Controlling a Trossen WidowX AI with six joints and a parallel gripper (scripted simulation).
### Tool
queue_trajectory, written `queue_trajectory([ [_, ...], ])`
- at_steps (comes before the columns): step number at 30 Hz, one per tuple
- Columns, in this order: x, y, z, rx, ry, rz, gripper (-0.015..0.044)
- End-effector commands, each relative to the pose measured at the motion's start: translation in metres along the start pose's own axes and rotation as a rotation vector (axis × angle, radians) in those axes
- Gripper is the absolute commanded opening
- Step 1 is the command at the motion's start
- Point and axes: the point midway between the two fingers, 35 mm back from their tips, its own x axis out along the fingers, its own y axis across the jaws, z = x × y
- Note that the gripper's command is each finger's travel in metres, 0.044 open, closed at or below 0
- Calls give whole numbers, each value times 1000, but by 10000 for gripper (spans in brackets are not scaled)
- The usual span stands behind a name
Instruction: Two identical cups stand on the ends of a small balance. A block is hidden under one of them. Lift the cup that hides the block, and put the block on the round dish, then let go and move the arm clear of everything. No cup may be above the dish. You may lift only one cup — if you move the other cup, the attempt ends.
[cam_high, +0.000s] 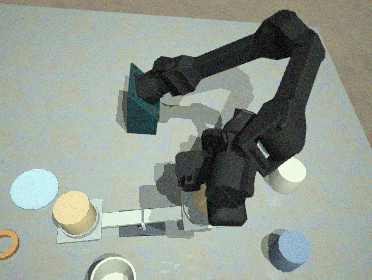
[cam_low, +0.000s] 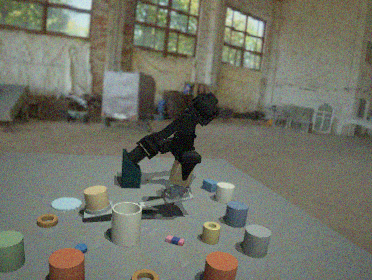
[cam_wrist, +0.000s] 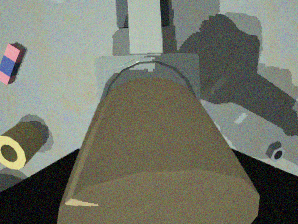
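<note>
My gripper is shut on the tan cup at the right end of the balance. The cup is tilted and appears a little above its end plate; its lower edge stands off the ring there in the wrist view. The other tan cup stands upright on the left end. The round pale blue dish lies beyond that end, with nothing on it. No block shows on the plate under the held cup; the held cup hides most of the space beneath it.
A white open cup stands in front of the balance. A white cylinder and a blue cylinder stand to the right. A yellow hollow cylinder and a pink-and-blue piece are nearby.
</note>
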Motion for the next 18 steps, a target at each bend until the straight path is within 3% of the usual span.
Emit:
queue_trajectory([
  [1,-8,1,0,-1,2,8,0],
  [18,-30,-3,-2,10,8,10,0],
])
